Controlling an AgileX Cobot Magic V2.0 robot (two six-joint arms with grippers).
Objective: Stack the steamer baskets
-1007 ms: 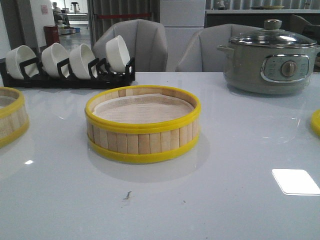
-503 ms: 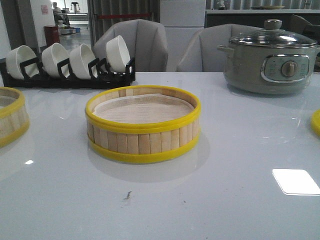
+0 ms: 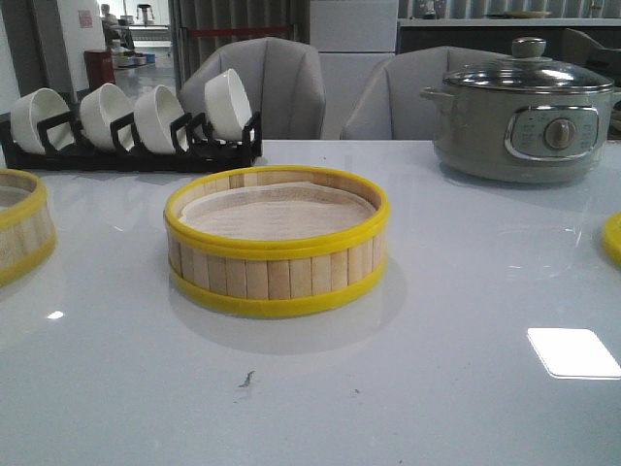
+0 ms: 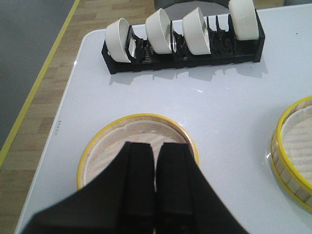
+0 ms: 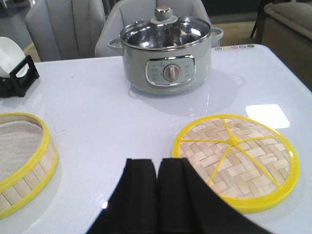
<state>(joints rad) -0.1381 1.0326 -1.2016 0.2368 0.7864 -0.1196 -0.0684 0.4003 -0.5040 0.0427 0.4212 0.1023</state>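
One steamer basket (image 3: 277, 243) with bamboo-slat walls and yellow rims stands in the middle of the table, a paper liner inside. A second basket (image 3: 21, 236) sits at the left edge; in the left wrist view this basket (image 4: 117, 146) lies under my left gripper (image 4: 156, 146), whose black fingers are shut with nothing between them. The woven yellow-rimmed lid (image 5: 236, 158) lies flat on the right; only its edge (image 3: 613, 238) shows in the front view. My right gripper (image 5: 157, 163) is shut and empty, beside the lid. Neither gripper shows in the front view.
A black rack with white bowls (image 3: 131, 121) stands at the back left, the grey-green electric pot with glass lid (image 3: 524, 112) at the back right. Grey chairs (image 3: 267, 87) are behind the table. The table's left edge (image 4: 63, 122) runs close to the left basket.
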